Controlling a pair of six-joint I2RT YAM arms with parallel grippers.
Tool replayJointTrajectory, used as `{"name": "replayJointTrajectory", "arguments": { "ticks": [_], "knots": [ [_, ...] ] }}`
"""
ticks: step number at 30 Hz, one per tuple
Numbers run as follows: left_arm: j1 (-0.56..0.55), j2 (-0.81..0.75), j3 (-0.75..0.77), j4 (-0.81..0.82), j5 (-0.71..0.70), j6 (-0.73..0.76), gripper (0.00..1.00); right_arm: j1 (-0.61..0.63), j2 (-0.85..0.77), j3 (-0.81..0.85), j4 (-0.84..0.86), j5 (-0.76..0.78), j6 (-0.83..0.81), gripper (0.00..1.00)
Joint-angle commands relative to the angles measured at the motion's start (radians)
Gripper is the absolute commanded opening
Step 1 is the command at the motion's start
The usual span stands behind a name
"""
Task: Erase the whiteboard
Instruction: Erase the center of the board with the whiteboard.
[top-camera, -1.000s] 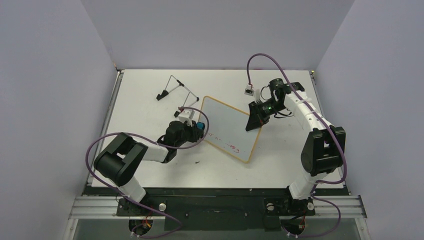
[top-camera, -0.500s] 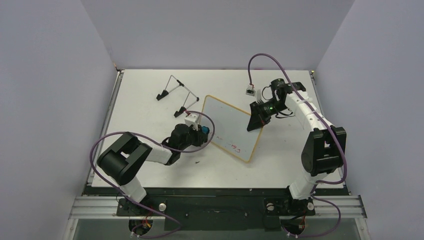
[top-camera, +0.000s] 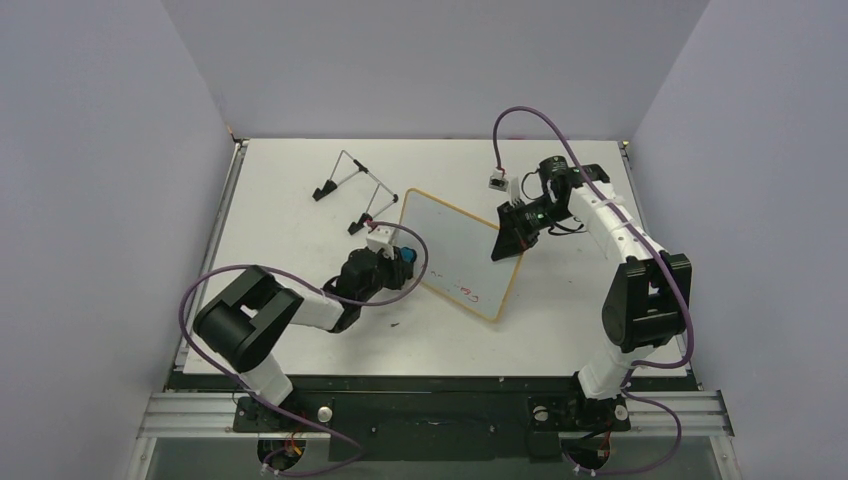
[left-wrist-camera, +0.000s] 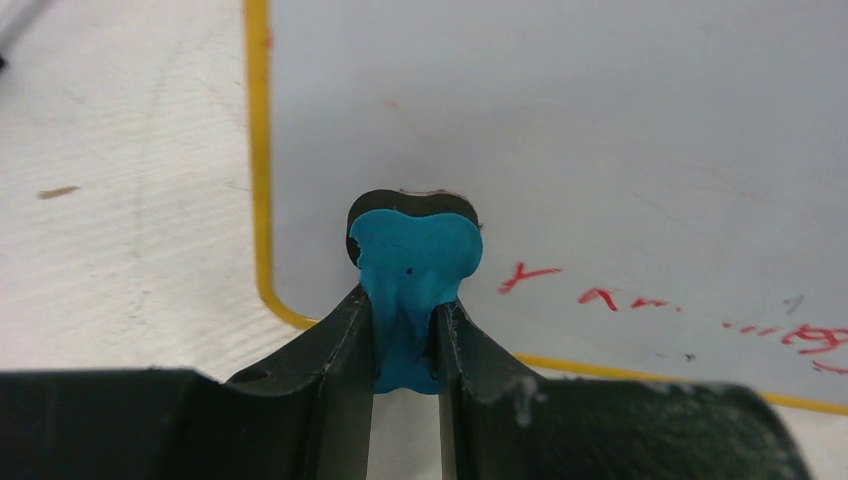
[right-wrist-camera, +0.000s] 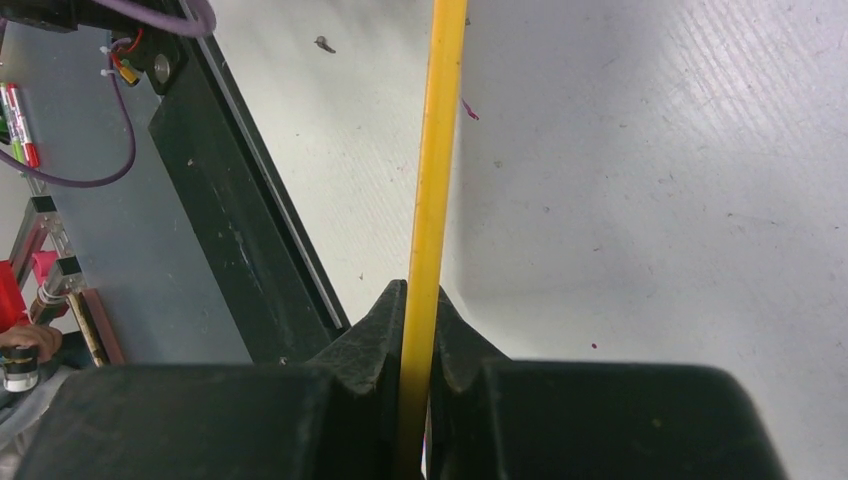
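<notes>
The whiteboard (top-camera: 455, 245) sits askew on the table (top-camera: 290, 235) (faint red marks near its front edge); the left gripper (top-camera: 403, 264) holds a blue eraser (top-camera: 404, 253) at one rim, the right gripper (top-camera: 508, 241) clamps the opposite.

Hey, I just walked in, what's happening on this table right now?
Two robot arms are erasing a whiteboard. The right pincer is shut on the board's orange rim, apparently steadying it. The left pincer grips a blue eraser and holds it against the board near one corner. Most of the surface is wiped white, but red writing is left along the near edge, beside the eraser.
</notes>
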Motion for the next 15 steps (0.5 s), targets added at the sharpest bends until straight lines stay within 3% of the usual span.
{"name": "replayJointTrajectory", "arguments": {
  "ticks": [1, 9, 15],
  "knots": [
    [0.074, -0.035, 0.018, 0.053, -0.04, 0.042, 0.0, 0.033, -0.045, -0.001, -0.073, -0.224, -0.025, 0.0],
    [0.068, 0.003, 0.059, 0.035, 0.028, 0.053, 0.0, 0.035, -0.044, -0.003, -0.073, -0.224, -0.027, 0.0],
    [-0.048, 0.017, 0.124, 0.009, 0.062, 0.075, 0.0, 0.039, -0.042, -0.002, -0.074, -0.221, -0.027, 0.0]
  ]
}}
